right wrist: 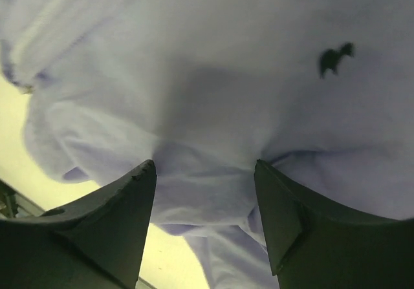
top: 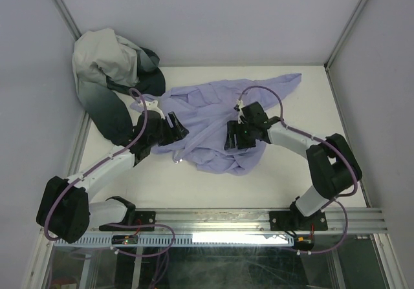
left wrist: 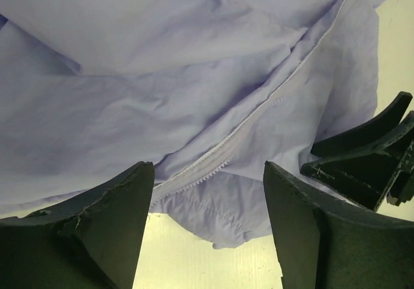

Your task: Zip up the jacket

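Top external view: a white-and-green garment (top: 111, 75) lay heaped far-left, just beside the lavender jacket (top: 217, 108) on the table (top: 291, 172). The jacket stretched diagonally toward the far-right corner. The left gripper (top: 178, 128) and right gripper (top: 233, 140) stood released over it.

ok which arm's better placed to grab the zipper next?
Left, likely. The left gripper is open over the jacket, zipper just ahead of it; the right gripper, also open, sees the zipper only off to the upper left.

Bright, even light; the jacket (right wrist: 213, 75) looks blurred up close, perhaps defocused (right wrist).
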Tool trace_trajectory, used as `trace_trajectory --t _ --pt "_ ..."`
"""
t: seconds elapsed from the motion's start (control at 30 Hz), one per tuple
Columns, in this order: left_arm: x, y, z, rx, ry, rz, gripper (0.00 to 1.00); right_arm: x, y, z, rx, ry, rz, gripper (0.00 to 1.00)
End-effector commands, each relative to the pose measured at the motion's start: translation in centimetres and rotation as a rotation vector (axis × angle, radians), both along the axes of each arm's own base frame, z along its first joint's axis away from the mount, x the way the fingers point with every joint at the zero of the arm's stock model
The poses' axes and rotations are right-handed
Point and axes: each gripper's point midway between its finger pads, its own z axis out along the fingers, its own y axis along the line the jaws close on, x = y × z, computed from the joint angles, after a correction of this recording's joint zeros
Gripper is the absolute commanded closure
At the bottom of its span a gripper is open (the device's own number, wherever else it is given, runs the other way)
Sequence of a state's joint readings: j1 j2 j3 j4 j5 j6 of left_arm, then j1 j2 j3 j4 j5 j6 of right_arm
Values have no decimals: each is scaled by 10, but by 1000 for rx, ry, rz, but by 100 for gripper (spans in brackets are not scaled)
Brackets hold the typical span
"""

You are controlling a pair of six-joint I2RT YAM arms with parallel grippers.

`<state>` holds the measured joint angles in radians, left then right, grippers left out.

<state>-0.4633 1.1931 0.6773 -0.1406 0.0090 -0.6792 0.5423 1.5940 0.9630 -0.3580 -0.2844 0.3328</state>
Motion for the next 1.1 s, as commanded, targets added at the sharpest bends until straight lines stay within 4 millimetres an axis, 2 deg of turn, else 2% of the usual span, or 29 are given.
trace_trajectory --t 0.0,0.13,0.3,0.4,0.5,0.57,0.6,0.77,0.97,1.07 --pt "12 3 20 8 -74 19 30 23 -37 -16 -74 -16 -167 34" --pt "10 19 14 49 -62 94 25 35 -96 -29 -137 13 -357 32" --pt "11 34 9 61 -45 170 20 49 -164 -29 -233 -18 -571 29" --pt "16 42 8 54 -32 213 18 51 -196 -25 -329 -49 -654 23" --pt "18 50 3 34 -7 255 16 54 -217 -12 -366 -98 -721 21" --pt "21 60 -4 34 13 300 15 55 -220 -1 -360 -135 -733 21" --pt "22 66 -9 33 25 327 15 56 -215 6 -331 -159 -716 21" --pt "37 91 -23 -11 52 441 17 50 -176 36 -167 -260 -566 20" --pt "57 98 -48 -18 97 466 27 35 -150 58 -100 -337 -461 19" --pt "62 101 -65 -3 123 473 32 29 -147 62 -91 -360 -436 19"
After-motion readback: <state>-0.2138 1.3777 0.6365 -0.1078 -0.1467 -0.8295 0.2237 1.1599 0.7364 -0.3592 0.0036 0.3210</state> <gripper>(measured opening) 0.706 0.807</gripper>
